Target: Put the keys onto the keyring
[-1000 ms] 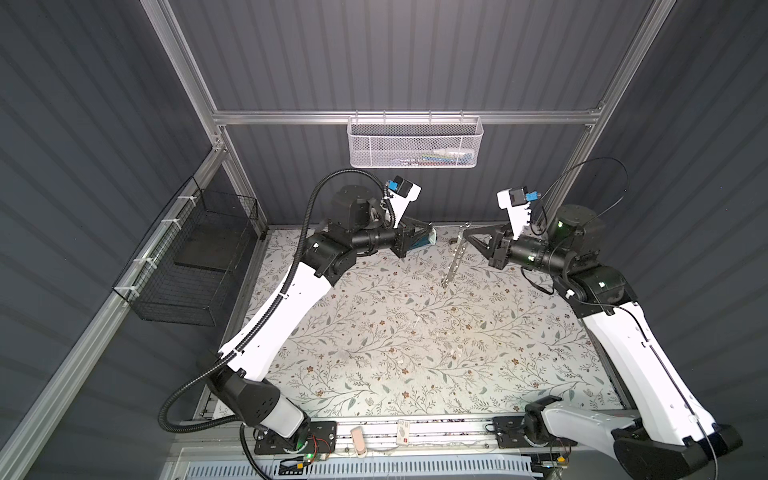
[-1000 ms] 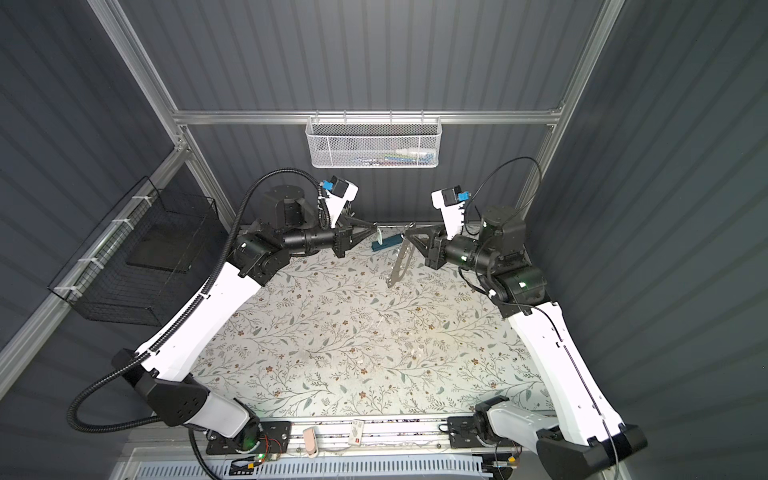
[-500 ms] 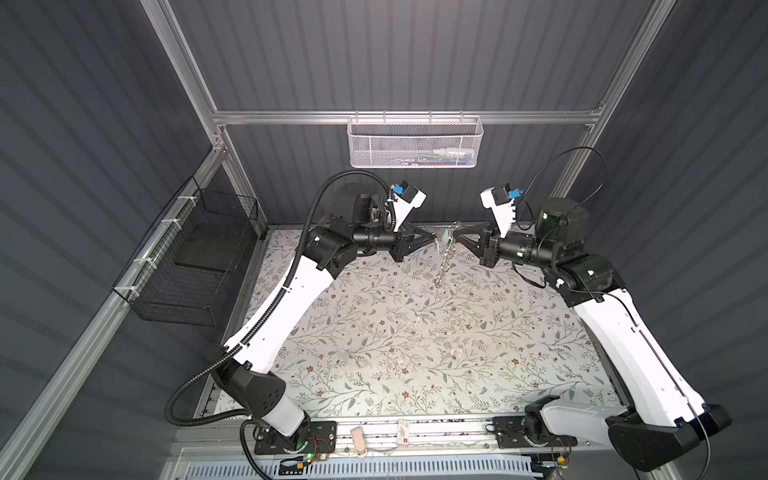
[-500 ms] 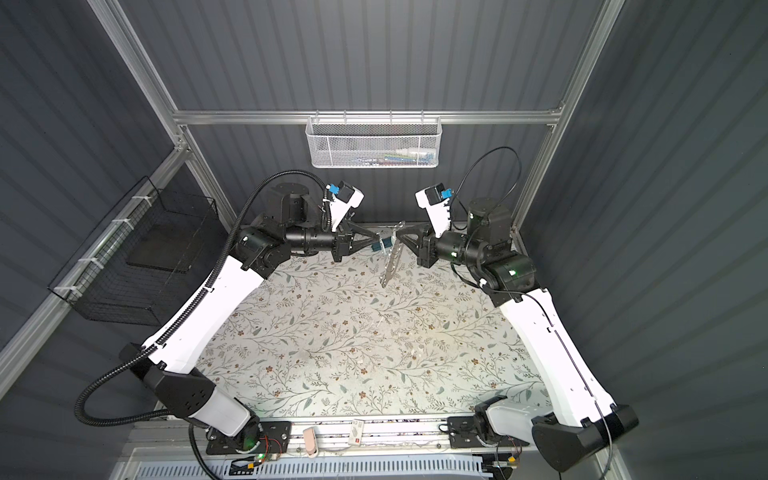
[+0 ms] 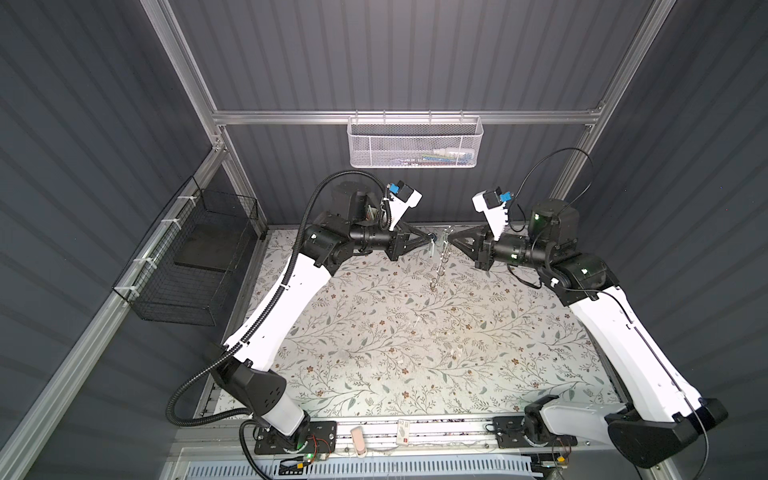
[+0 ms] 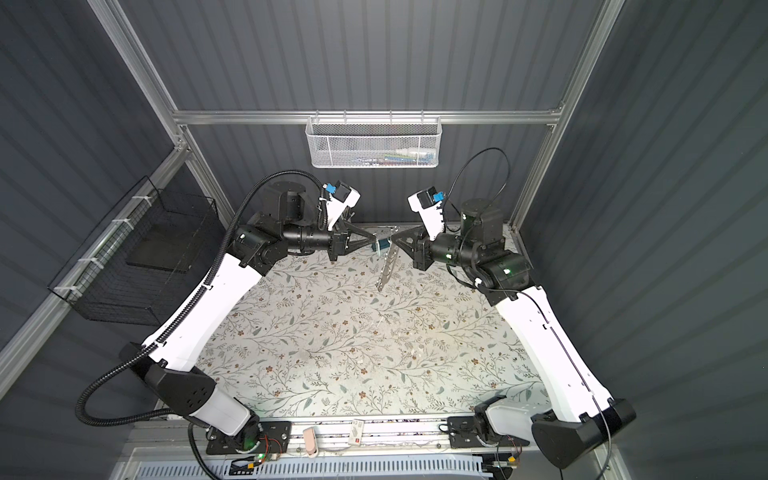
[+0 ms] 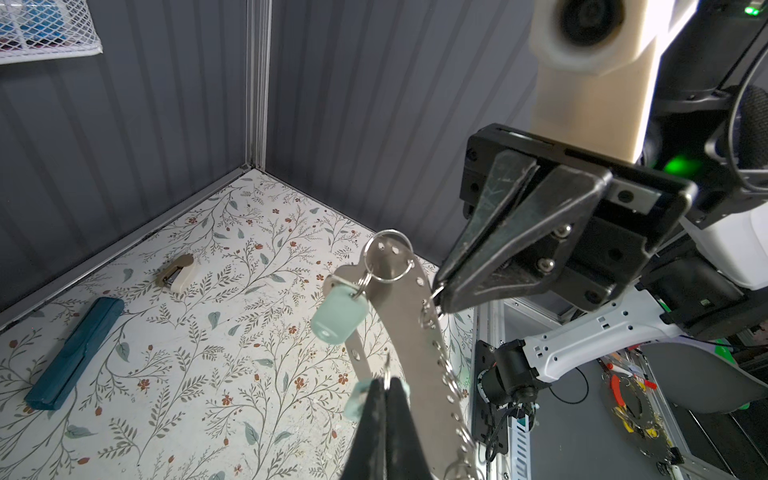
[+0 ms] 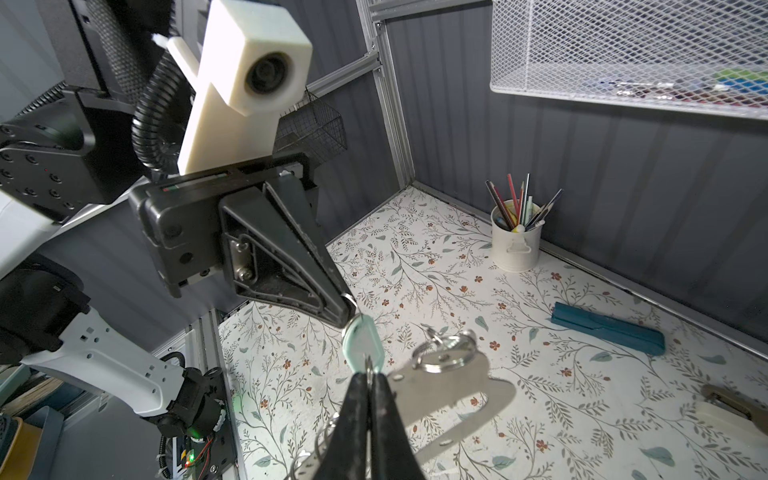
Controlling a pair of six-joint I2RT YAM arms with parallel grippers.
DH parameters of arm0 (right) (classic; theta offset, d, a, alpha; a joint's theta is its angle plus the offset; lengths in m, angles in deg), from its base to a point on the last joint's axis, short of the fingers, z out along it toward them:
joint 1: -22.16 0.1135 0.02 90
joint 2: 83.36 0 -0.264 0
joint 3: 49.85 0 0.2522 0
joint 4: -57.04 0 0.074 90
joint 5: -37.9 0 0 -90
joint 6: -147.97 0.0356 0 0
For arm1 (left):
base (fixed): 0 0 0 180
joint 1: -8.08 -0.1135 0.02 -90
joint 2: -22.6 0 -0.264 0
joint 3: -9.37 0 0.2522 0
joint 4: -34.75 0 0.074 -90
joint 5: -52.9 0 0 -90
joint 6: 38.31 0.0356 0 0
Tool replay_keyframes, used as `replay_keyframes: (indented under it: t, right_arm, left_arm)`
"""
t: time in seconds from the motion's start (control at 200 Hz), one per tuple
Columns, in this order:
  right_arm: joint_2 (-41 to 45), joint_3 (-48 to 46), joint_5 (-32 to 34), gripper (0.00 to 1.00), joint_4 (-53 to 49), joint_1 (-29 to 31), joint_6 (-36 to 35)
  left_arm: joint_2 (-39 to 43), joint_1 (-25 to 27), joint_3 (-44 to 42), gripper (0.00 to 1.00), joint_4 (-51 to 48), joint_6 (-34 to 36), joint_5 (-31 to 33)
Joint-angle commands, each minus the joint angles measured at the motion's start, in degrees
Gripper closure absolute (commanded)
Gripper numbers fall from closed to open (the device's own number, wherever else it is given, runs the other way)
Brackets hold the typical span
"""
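My right claw (image 7: 438, 293) was pinched shut on one of the small rings (image 7: 451, 384) along the edge of the keyring (image 7: 405, 324), so the plate hung free above the mat (image 5: 374, 353). I judge that grip was chosen to leave the other rings bare and facing my other arm. My left claw (image 8: 348, 308) was closed too, tight on the little loop of a key (image 8: 362, 343), whose mint tag dangled just beside the keyring's upper end, near my right claw's grip. Holding it by the loop, I think, left the tag clear of the work. A second key (image 7: 338, 316) already hung from the keyring's top. I could not tell whether the loop in my left claw had caught a ring yet: my own fingers (image 7: 372, 424) covered the meeting point. No key's metal blade showed, the keyring's lower end ran out of both wrist views, and from above it all was too small to read.
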Motion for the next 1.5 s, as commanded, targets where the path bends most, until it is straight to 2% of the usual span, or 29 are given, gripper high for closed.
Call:
replay_keyframes:
  t: [0.0,0.725,1.026,1.231,1.491]
  right_arm:
    - [0.2,1.1,-1.2,0.93,1.6,0.7,-0.1]
    - [-1.3,0.8,-0.5,0.93,3.1,2.1,1.3]
    - [-1.7,1.3,-0.7,0.93,3.2,2.5,0.9]
    - [-1.2,0.5,-0.3,0.93,4.0,2.5,0.9]
    - [-0.9,-0.1,-0.8,0.93,4.7,2.6,1.3]
  left_arm:
    - [-0.1,0.0,0.5,1.0,0.1,0.0,-1.8]
    - [-0.6,0.0,1.0,1.0,-1.6,0.2,-5.0]
    - [-1.1,0.0,1.3,1.0,-1.9,0.3,-4.6]
    - [1.5,0.0,-1.8,1.0,2.7,-0.7,0.1]
    - [0.0,0.0,-0.8,1.0,1.1,-0.9,-1.6]
